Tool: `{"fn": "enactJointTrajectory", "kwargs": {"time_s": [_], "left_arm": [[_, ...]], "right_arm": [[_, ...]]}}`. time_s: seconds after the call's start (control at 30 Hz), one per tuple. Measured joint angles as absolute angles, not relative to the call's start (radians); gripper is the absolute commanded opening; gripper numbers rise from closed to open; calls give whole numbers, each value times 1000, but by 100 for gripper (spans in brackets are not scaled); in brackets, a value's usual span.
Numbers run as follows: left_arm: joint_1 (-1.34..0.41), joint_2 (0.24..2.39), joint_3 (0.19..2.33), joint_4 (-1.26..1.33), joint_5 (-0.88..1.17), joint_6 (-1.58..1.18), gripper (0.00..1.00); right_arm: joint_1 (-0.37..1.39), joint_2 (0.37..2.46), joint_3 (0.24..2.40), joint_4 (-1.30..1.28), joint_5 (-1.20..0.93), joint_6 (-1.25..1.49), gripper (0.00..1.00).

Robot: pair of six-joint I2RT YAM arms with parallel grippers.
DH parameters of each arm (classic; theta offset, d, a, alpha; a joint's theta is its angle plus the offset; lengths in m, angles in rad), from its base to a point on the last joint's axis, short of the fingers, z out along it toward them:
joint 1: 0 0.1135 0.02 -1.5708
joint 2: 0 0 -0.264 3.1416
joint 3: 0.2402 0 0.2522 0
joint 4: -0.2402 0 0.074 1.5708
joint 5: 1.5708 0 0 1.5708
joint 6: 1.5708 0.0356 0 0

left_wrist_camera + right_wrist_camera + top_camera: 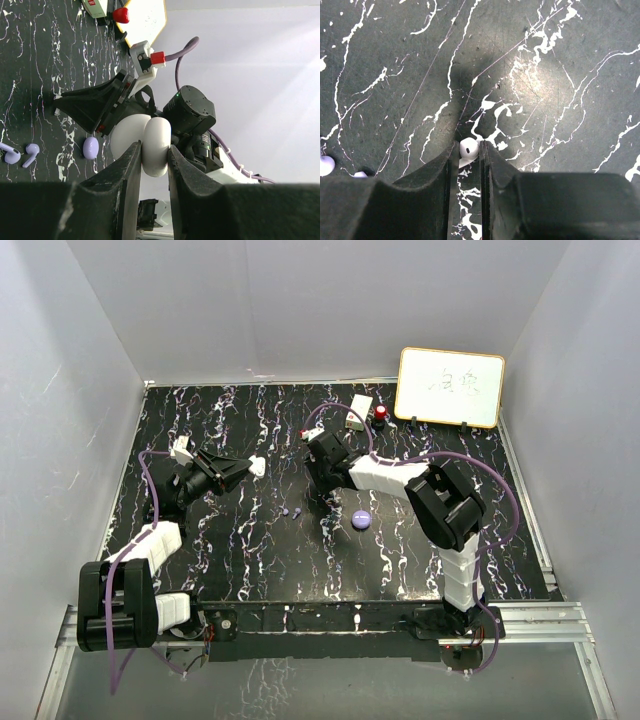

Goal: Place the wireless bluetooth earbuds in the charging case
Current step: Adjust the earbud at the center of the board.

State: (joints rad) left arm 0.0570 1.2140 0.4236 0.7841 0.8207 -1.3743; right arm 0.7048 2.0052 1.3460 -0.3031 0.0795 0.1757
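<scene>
While the left gripper point(155, 148) clamps the white case point(128, 134), the right gripper point(469, 151), pinching a white earbud point(468, 146), needs a straight, gentle lift.

Two purple earbuds point(11, 156) point(31, 151), one white earbud point(468, 148), two cases point(90, 148) point(156, 135).

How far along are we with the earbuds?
Nothing looks seated yet. In hand: left gripper holds the white case; right gripper pinches a white earbud. Left: seat it, then the purple earbuds lying loose near the purple case.
</scene>
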Motion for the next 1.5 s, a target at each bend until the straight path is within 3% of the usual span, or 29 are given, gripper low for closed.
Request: {"fn": "enactJointTrajectory", "kwargs": {"time_s": [0.33,0.63,1.13,1.5], "left_arm": [[57,1221,424,784,821,-1372,0],[49,1221,424,785,820,-1374,0],[10,1221,424,788,812,-1388,0],[-2,1221,424,807,807,-1395,0]], "right_arm": [[707,1800,1145,-78,101,144,13],[707,1569,914,396,83,54,6],[707,1568,733,926,-65,-82,0],[707,1579,742,930,-130,-151,0]]}}
